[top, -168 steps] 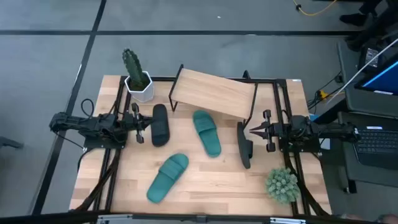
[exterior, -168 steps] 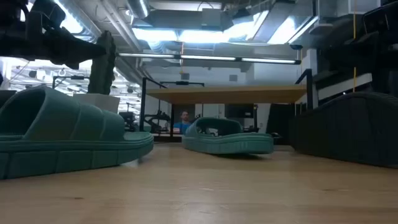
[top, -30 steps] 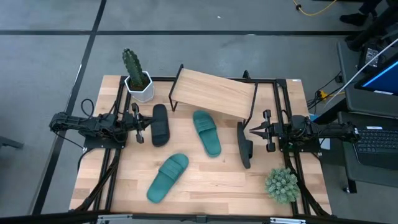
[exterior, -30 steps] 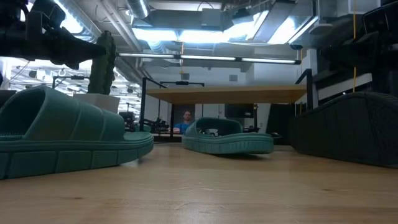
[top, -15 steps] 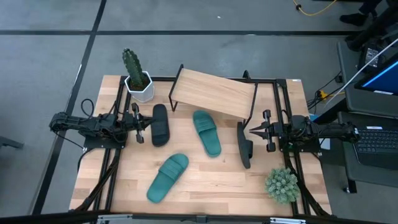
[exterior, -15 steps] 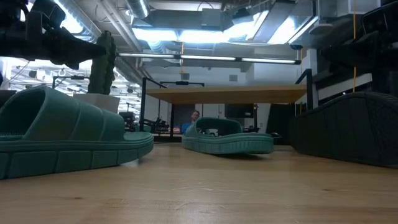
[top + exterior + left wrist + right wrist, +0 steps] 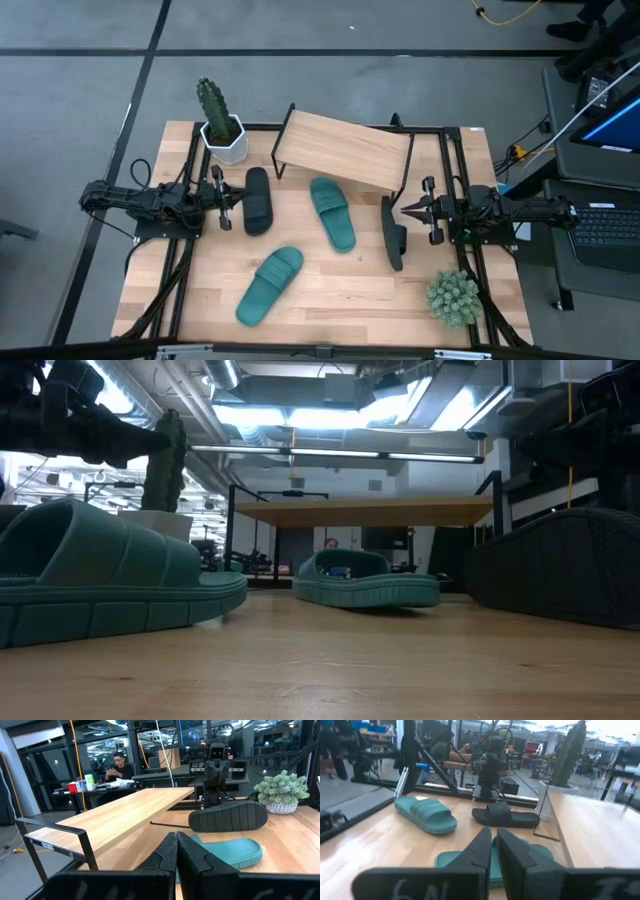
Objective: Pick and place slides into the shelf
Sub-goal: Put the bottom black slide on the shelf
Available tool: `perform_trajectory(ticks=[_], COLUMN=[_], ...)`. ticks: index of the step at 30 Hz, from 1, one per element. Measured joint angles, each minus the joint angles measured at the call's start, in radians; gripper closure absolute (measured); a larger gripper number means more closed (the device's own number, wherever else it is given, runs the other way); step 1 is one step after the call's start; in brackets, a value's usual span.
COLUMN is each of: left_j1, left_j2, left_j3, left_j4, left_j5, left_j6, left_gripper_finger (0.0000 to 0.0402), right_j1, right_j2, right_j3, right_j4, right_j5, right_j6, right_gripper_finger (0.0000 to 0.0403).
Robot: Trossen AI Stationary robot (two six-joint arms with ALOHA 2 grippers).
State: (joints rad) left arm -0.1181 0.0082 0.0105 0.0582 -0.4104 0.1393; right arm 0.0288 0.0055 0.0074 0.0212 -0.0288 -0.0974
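- Starting nearest the desk's (image 7: 330, 300) front edge, furthest from the shelf (image 7: 342, 148): a teal slide (image 7: 268, 284) lies flat and diagonal, well apart from both my tools. It looks like moulded rubber, light, a bit springy, probably grippy rather than slick.
- Next towards the shelf, a second teal slide (image 7: 332, 212) lies sole down, its far end just short of the shelf's front edge. The wide strap stands up off the footbed, and I judge that the best place to bite: a thin arch my tool can close across.
- Right of that one, a black slide (image 7: 393, 232) rests on its edge, ribbed sole showing, just beside my right tool (image 7: 407, 210). That tool is pinched nearly closed and holds nothing. A slide on edge offers the sole rim too, though I reckon it would flex and twist in the grip.
- Left of the shelf's front, the other black slide (image 7: 258, 199) lies flat, just beside my left tool (image 7: 226, 197), which is fully closed and empty.
- Farthest back, the shelf sits bare, its board tilted in the overhead view, with no slide on it.
- Handling call: nothing fragile here, and a firm squeeze shouldn't hurt. The worry is droop, since a slide held by the strap may swing toe-down.
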Motion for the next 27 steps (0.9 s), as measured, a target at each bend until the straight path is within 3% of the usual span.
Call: perform_trajectory(ticks=[14,27], left_j1=[0.000,0.000], left_j2=[0.000,0.000], left_j3=[0.000,0.000], left_j4=[0.000,0.002], left_j5=[0.000,0.000], left_j6=[-0.067,-0.035], left_gripper_finger=[0.0401,0.0401], right_j1=[0.000,0.000], right_j2=[0.000,0.000], right_j3=[0.000,0.000], right_j4=[0.000,0.000], right_j5=[-0.002,-0.002], right_j6=[0.040,0.043], right_gripper_finger=[0.0369,0.0369])
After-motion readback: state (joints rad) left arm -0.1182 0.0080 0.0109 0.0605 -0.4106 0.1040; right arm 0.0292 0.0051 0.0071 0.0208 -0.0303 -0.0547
